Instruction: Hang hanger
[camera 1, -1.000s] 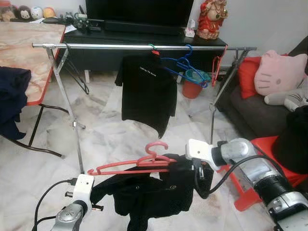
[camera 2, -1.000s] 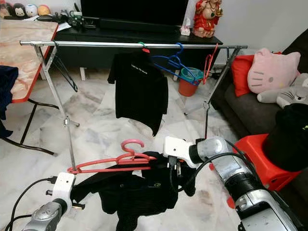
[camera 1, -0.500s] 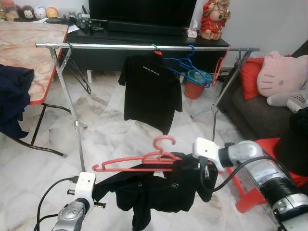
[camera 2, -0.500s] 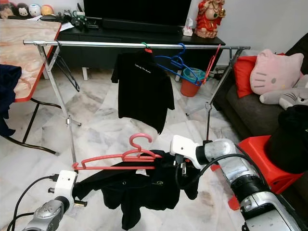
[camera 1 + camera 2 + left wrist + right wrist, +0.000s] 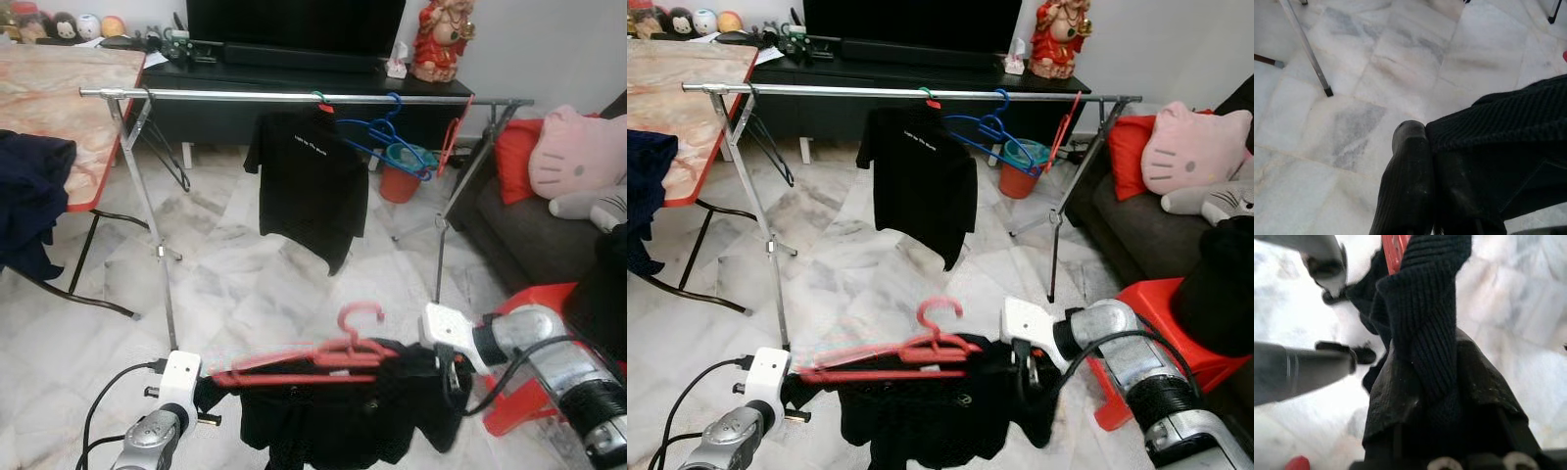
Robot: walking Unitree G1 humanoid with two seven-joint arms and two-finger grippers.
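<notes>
A pink plastic hanger with a curled hook carries a black shirt, held level low above the marble floor, in front of the metal clothes rail. The left hand pinches one shirt end, the right hand clamps the other.

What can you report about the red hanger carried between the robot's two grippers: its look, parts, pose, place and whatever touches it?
The red hanger looks like plastic, with an open hook on top and a straight bottom bar. It lies roughly level, low in front of the robot and short of the metal rail. A black shirt drapes from it. The left gripper is shut on the shirt's cloth at one end, and the right gripper is shut on cloth at the other. Its outline is blurred.
</notes>
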